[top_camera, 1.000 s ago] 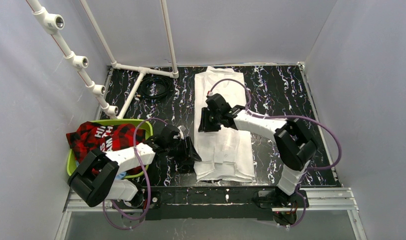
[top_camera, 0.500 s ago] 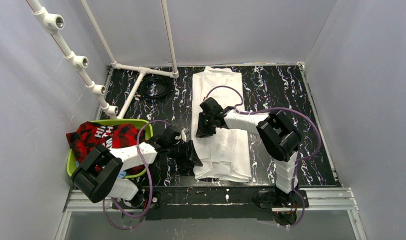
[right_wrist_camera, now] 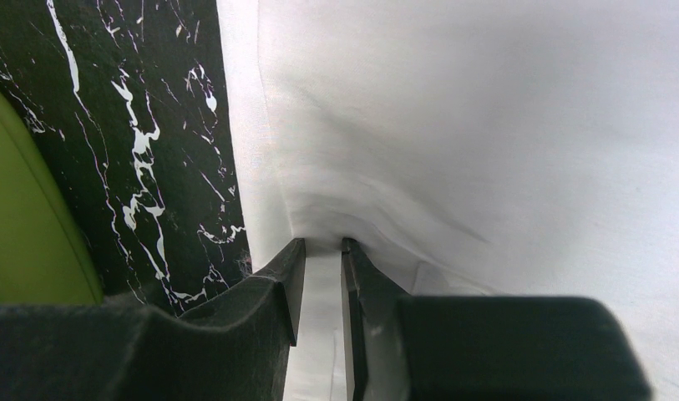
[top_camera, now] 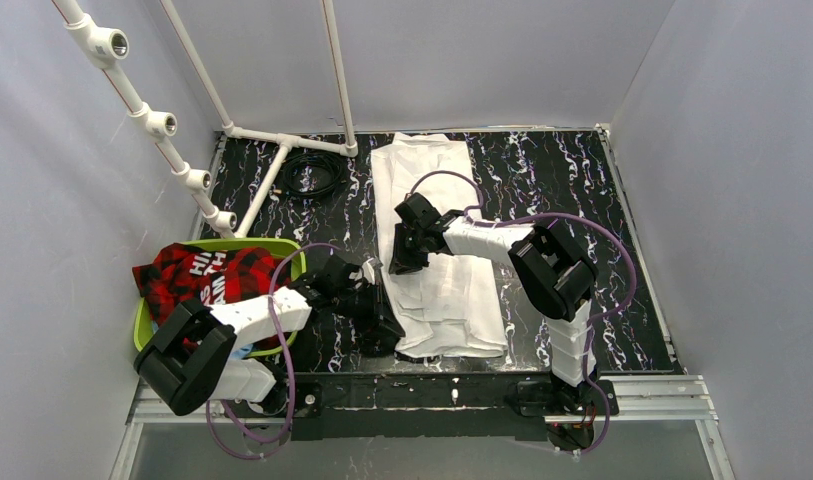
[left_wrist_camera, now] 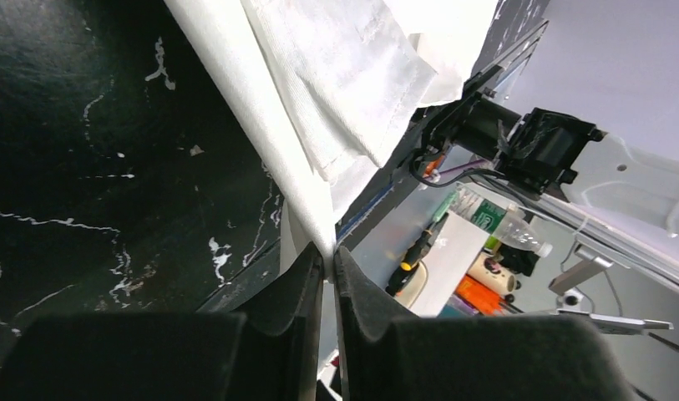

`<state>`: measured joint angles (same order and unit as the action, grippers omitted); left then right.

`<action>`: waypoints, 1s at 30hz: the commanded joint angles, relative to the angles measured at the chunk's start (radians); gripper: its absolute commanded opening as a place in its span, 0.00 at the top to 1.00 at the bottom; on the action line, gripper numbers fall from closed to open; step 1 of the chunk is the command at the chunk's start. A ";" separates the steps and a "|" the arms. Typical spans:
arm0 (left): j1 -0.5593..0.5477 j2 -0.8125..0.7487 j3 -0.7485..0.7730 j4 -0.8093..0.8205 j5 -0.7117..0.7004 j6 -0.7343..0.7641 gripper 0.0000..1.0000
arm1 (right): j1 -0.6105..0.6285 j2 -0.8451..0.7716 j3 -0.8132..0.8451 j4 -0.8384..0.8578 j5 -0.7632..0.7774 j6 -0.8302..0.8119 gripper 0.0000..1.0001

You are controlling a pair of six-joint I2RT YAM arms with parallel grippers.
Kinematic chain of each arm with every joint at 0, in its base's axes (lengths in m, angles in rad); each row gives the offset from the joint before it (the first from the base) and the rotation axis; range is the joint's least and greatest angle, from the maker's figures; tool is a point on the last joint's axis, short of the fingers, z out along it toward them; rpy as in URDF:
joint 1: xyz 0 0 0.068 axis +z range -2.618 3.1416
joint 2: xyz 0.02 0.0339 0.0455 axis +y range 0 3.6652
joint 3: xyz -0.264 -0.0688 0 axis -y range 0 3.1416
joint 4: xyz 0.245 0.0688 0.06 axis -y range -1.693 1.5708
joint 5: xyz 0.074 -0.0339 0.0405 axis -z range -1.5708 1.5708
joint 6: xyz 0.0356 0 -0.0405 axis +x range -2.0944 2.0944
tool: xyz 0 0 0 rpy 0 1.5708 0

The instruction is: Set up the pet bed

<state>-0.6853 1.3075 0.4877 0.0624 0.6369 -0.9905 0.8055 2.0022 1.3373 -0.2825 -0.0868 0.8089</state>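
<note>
Both my arms are on the white cloth (top_camera: 450, 300), which lies as a long folded strip down the middle of the tabletop (top_camera: 562, 170), from far edge to near edge. The green tub (top_camera: 262, 242) sits at the left edge with plaid fabric (top_camera: 197, 275) heaped in it. My guess is the tub is the pet bed and the cloth is its liner, so the cloth has to go left.

That explains the grip spots. Both pinches are on the cloth's left side, the one facing the tub. One is near the near edge and the other approx. halfway up, so the unheld far half and right side may sag or unfold in a lift.

Left gripper (left_wrist_camera: 327, 261): jaws pressed almost together, w/ the cloth's lower-left corner edge running straight into the slit between the pads. It looks like a thin pinch on one or two layers only, right at the tabletop's near edge. I can't tell how deep the bite is.

Right gripper (right_wrist_camera: 319, 246): jaws stand a narrow gap apart, w/ a raised fold of the cloth's left margin bunched at the tips. It reads as a pinch on that fold. Black tabletop shows just beside it and the green of the tub beyond.

Nothing else is touched. The pipe frame (top_camera: 282, 140) and cable coil (top_camera: 312, 175) in the far-left corner are well apart from both arms.
</note>
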 commanded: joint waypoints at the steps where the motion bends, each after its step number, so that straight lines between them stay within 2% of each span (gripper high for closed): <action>1: -0.017 0.022 0.050 -0.037 0.163 -0.085 0.91 | 0.003 0.055 0.004 -0.021 0.082 -0.010 0.68; 5: -0.028 0.002 0.091 -0.052 0.256 -0.083 0.90 | 0.004 0.059 0.029 -0.031 0.096 -0.021 0.68; 8: -0.038 -0.040 0.128 -0.190 0.306 -0.008 0.89 | 0.001 0.070 0.064 -0.047 0.118 -0.029 0.68; 12: -0.038 -0.130 0.175 -0.463 0.233 0.127 0.97 | 0.001 0.086 0.098 -0.056 0.119 -0.032 0.68; 15: -0.038 -0.168 0.242 -0.688 0.065 0.223 0.79 | 0.001 0.072 0.110 -0.061 0.116 -0.041 0.68; 17: -0.039 -0.183 0.266 -0.738 -0.030 0.216 0.56 | 0.001 0.045 0.124 -0.070 0.112 -0.063 0.67; 18: -0.038 -0.187 0.274 -0.741 -0.080 0.205 0.51 | 0.001 0.024 0.135 -0.077 0.109 -0.077 0.65; 19: -0.037 -0.189 0.278 -0.739 -0.128 0.188 0.44 | 0.001 -0.002 0.147 -0.091 0.105 -0.096 0.63; 20: -0.037 -0.188 0.281 -0.731 -0.169 0.174 0.42 | 0.000 -0.029 0.160 -0.102 0.102 -0.118 0.59; 23: -0.035 -0.172 0.286 -0.686 -0.254 0.126 0.39 | -0.003 -0.135 0.170 -0.151 0.094 -0.167 0.42; 26: -0.028 -0.136 0.298 -0.646 -0.309 0.081 0.40 | -0.021 -0.277 0.110 -0.190 0.080 -0.178 0.25; 29: -0.023 -0.086 0.314 -0.638 -0.362 0.052 0.41 | -0.072 -0.434 -0.025 -0.248 0.118 -0.163 0.19; 30: -0.022 -0.073 0.315 -0.631 -0.373 0.046 0.38 | -0.100 -0.485 -0.081 -0.274 0.124 -0.162 0.18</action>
<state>-0.7158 1.1931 0.7647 -0.5743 0.3748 -0.8970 0.7841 1.7344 1.3945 -0.4427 -0.0093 0.6651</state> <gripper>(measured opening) 0.594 0.799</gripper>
